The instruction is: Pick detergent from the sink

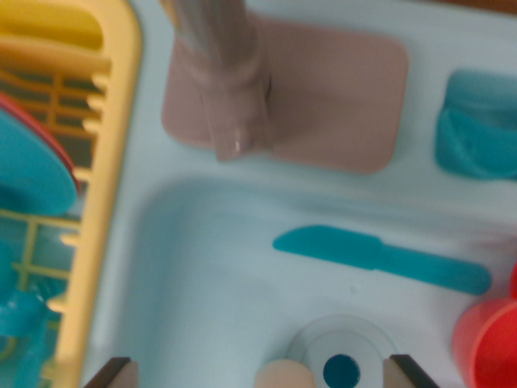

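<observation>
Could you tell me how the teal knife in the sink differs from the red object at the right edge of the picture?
The teal knife is long, thin and flat; the red object looks rounded and bulky. The knife lies wholly in view on the basin floor, running across the wrist view; the red object is cut off by the picture's right edge, so its full shape cannot be told. Both look like plain plastic and sit in the pale sink.

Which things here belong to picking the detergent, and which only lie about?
Job: sink; gripper, open; pale peach thing at the picture's bottom edge, perhaps the detergent, too blurred to tell.

Lying about: red cup, knife, tap, rack, blue plate, teal block.
</observation>
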### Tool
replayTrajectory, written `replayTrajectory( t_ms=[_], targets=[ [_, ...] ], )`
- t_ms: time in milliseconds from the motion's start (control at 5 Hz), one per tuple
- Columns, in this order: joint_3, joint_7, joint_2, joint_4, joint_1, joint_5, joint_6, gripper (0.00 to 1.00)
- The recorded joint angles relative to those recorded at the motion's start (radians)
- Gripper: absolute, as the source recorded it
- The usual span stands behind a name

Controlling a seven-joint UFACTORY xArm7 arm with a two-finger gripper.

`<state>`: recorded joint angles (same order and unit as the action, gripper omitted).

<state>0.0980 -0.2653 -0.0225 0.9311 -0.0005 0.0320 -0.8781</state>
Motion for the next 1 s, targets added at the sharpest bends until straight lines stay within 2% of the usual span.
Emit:
replayTrajectory(
  t_ms=[200, 400, 600, 800, 1000],
  targets=[
    [0.004, -0.016, -0.002, -0.037, -0.0013, 0.0003, 0.037, 0.0],
    [0.004, -0.016, -0.002, -0.037, -0.0013, 0.0003, 0.037, 0.0],
    [0.008, -0.031, -0.005, -0.072, -0.0025, 0.0005, 0.073, 0.0],
    [0.008, -0.031, -0.005, -0.072, -0.0025, 0.0005, 0.073, 0.0],
    [0.012, -0.045, -0.007, -0.104, -0.0037, 0.0007, 0.104, 0.0]
  ],
)
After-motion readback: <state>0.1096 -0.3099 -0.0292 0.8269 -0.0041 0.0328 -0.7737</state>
